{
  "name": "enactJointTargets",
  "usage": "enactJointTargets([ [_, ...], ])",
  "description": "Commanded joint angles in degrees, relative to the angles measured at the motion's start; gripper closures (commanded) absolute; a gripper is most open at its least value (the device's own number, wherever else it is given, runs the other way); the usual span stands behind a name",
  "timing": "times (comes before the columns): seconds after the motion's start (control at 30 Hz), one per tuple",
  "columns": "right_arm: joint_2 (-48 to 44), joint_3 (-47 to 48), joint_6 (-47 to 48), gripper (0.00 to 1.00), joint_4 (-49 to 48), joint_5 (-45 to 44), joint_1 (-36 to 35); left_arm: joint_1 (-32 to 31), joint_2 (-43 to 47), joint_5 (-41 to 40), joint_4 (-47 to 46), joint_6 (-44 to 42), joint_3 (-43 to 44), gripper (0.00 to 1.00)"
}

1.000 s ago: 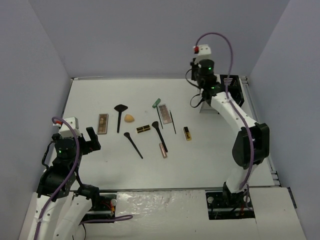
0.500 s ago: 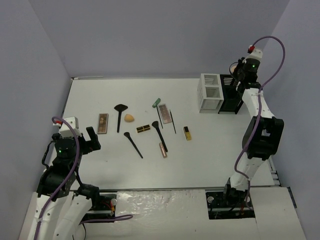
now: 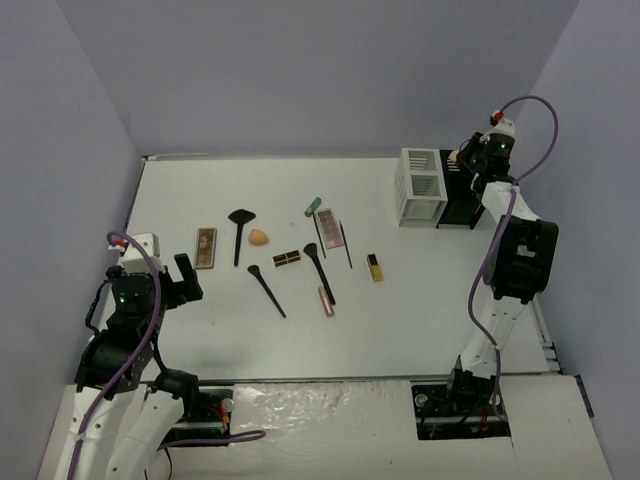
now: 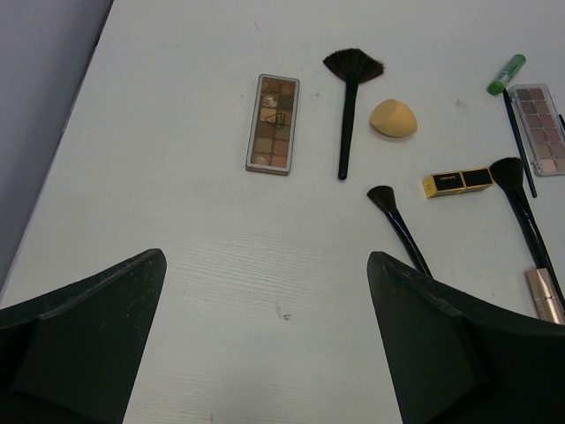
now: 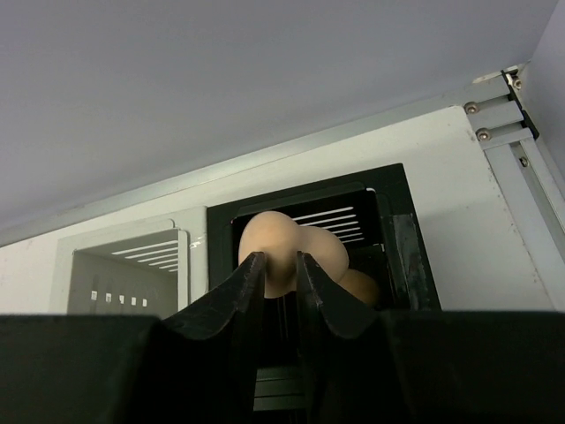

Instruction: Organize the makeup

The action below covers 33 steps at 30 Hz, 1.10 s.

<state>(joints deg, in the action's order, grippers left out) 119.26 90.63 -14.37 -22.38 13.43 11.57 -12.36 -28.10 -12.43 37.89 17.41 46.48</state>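
My right gripper is starting to open, with a beige sponge at its fingertips, over the open black organizer box. A second sponge lies inside that box. In the top view the right gripper is at the far right, above the black box. My left gripper is open and empty at the near left. Ahead of it lie a palette, a fan brush, a sponge, a black-gold case and brushes.
A white slatted box stands left of the black one. A second palette, a green tube, a pink tube and a gold bottle lie mid-table. Grey walls close in on both sides.
My right arm has swung from over the white box to the right, over the black box, carrying the sponge. My left arm has barely moved.
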Motion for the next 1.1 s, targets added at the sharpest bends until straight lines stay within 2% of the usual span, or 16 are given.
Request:
enactJointTargets([
  [0.0, -2.45, 1.47, -0.02, 0.74, -6.32, 1.85, 0.07, 0.32, -1.35, 0.3, -2.42, 0.43, 1.33, 0.03],
  [0.13, -4.27, 1.24, 0.99, 0.57, -5.41, 1.34, -0.19, 0.32, -1.19, 0.27, -2.38, 0.52, 1.25, 0.03],
  [0.4, -11.85, 0.34, 4.85, 0.45, 0.2, -1.82, -4.52, 0.32, -0.64, 0.3, -2.38, 0.48, 1.25, 0.03],
  [0.63, -19.39, -6.24, 10.74, 0.26, 5.34, -6.75, -20.79, 0.34, -0.47, 0.3, -2.01, 0.63, 1.33, 0.03],
  [0.77, -20.97, -9.85, 11.85, 0.18, 6.0, -10.99, -33.35, 0.49, -0.37, 0.03, -1.85, 0.7, 1.42, 0.03],
  [0.87, -19.63, -11.68, 10.71, 0.13, 5.05, -13.64, -43.03, 0.61, -0.18, -0.16, -1.77, 0.72, 1.33, 0.03],
  [1.07, -10.89, -8.22, 11.09, 0.12, 4.07, -15.12, -54.97, 0.93, -0.12, -0.32, -1.68, 0.93, 1.36, 0.03],
])
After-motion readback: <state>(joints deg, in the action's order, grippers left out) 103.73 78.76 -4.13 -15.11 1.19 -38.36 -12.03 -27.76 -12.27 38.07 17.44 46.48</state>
